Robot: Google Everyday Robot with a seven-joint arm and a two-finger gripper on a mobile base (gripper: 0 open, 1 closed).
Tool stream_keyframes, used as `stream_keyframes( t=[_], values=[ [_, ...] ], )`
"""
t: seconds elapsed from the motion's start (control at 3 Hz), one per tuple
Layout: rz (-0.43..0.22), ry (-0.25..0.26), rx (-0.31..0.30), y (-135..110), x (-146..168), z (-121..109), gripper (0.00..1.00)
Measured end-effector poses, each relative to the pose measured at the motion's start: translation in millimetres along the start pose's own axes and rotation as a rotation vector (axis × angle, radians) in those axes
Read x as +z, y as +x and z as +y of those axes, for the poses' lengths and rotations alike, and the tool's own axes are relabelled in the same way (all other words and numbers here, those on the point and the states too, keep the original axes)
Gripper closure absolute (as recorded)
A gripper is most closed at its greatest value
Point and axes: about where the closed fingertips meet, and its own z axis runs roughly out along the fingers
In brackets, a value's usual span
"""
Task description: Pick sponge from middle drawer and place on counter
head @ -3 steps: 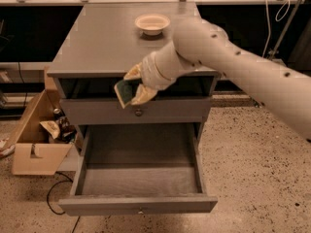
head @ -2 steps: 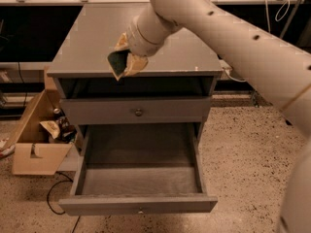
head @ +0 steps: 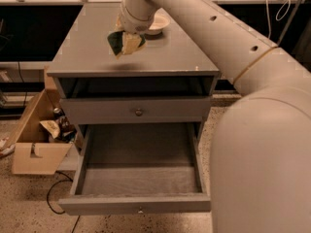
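Observation:
My gripper (head: 127, 37) is shut on the sponge (head: 116, 42), whose dark green face and yellow foam show below the fingers. It holds the sponge tilted, a little above the left middle of the grey counter (head: 165, 57); a shadow lies on the counter near its front edge. The middle drawer (head: 92, 149) is pulled wide open below, its grey floor bare, with a small knob (head: 140, 210) on its front. My arm reaches in from the right, large in the foreground.
A cream round bowl (head: 158, 22) stands at the back of the counter, just right of the gripper. A closed drawer front with a round knob (head: 139, 112) sits above the open drawer. An open cardboard box (head: 34, 140) and a cable (head: 54, 198) lie on the floor to the left.
The gripper has carried the sponge up from in front of the cabinet's top opening to above the counter, moving farther back over the top.

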Motion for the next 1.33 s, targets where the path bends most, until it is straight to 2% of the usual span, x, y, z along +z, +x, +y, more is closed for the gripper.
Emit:
stream_keyframes(
  t=[0.33, 0.67, 1.0, 1.33],
  values=[
    [0.035, -0.012, 0.091, 22.8, 28.2, -20.6, 1.00],
    [0.036, 0.000, 0.105, 27.4, 29.1, -28.0, 0.85],
    [0.035, -0.004, 0.102, 26.2, 30.3, -26.4, 0.54],
    [0.035, -0.004, 0.102, 26.2, 30.3, -26.4, 0.30]
  ],
)
